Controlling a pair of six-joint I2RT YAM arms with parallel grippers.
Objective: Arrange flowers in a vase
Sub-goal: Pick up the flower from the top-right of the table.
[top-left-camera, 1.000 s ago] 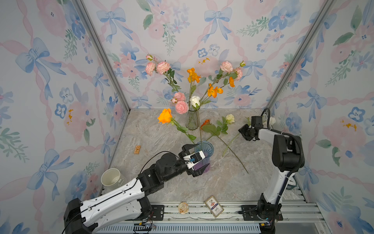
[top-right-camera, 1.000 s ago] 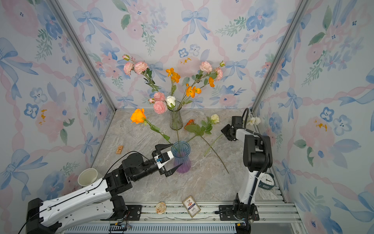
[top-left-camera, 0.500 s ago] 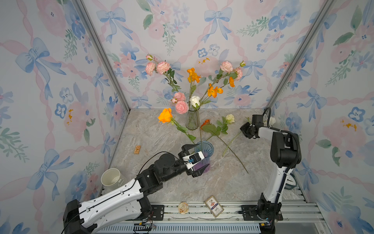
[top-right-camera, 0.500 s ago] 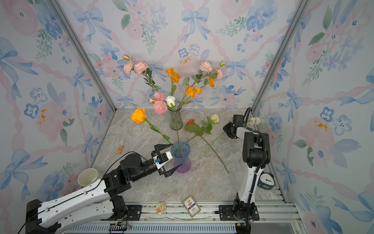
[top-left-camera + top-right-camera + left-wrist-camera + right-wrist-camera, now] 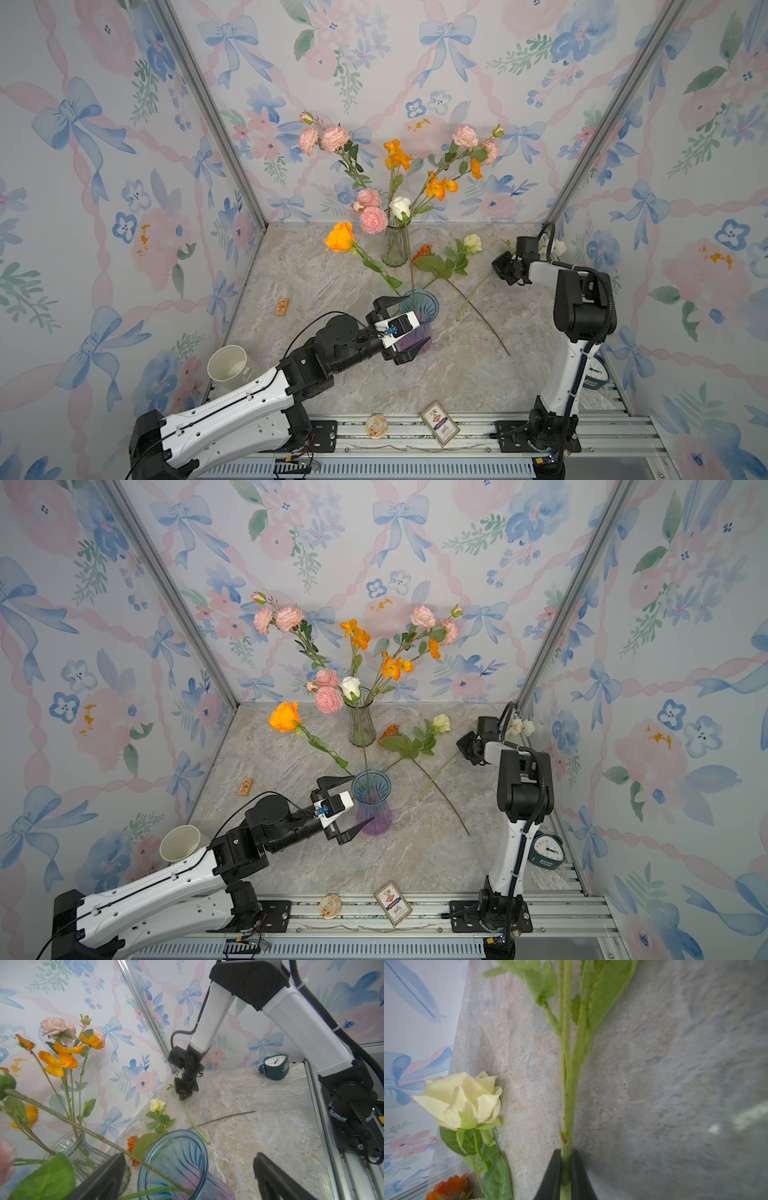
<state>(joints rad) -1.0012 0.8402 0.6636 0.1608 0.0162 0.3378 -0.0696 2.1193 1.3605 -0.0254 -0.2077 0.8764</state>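
Green stem (image 5: 566,1084) sits pinched between the right gripper's (image 5: 565,1151) closed fingers; left gripper (image 5: 417,319) gapes wide.

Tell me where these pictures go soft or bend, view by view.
Right wrist view: the cream rose and the stem held in the right gripper are fairly sharp, but the table on the right side of the frame is blurred. Left wrist view: the wide lens bows the corner post; the near leaf is soft. In both top views: even light, faint shadows, no glare.
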